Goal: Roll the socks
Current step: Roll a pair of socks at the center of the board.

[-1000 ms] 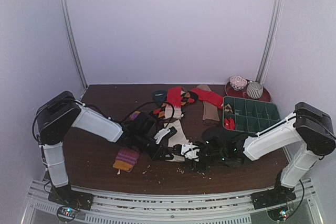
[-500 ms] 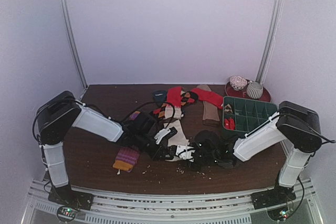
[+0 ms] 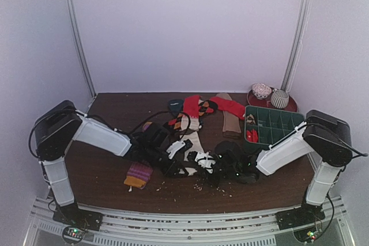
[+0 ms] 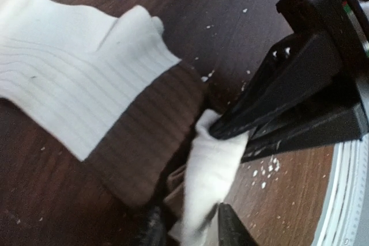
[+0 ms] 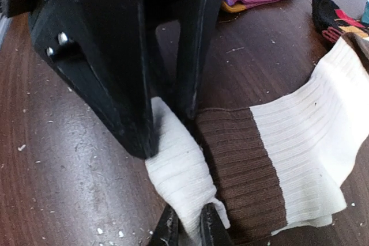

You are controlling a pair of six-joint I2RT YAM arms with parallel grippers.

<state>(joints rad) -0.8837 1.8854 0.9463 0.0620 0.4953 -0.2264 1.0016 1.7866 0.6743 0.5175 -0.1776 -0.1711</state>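
A white sock with a brown cuff (image 4: 138, 136) lies flat on the dark table; it also shows in the right wrist view (image 5: 300, 142) and the top view (image 3: 193, 149). Its white end is bunched into a thick fold (image 5: 179, 177) beside the cuff. My left gripper (image 4: 187, 223) is shut on one end of that fold (image 4: 213, 165). My right gripper (image 5: 189, 220) is shut on the other end. The two grippers face each other almost tip to tip, left (image 3: 183, 166) and right (image 3: 212, 168), near the table's front middle.
A pink and purple sock (image 3: 138, 174) lies front left. A heap of red, black and patterned socks (image 3: 196, 108) and a brown sock (image 3: 230, 122) lie behind. A green divided tray (image 3: 274, 124) and a red plate (image 3: 291, 106) with patterned bowls stand at the right.
My right arm has swung left, bringing its gripper up against the left one. The white fold between them has shifted slightly left and back.
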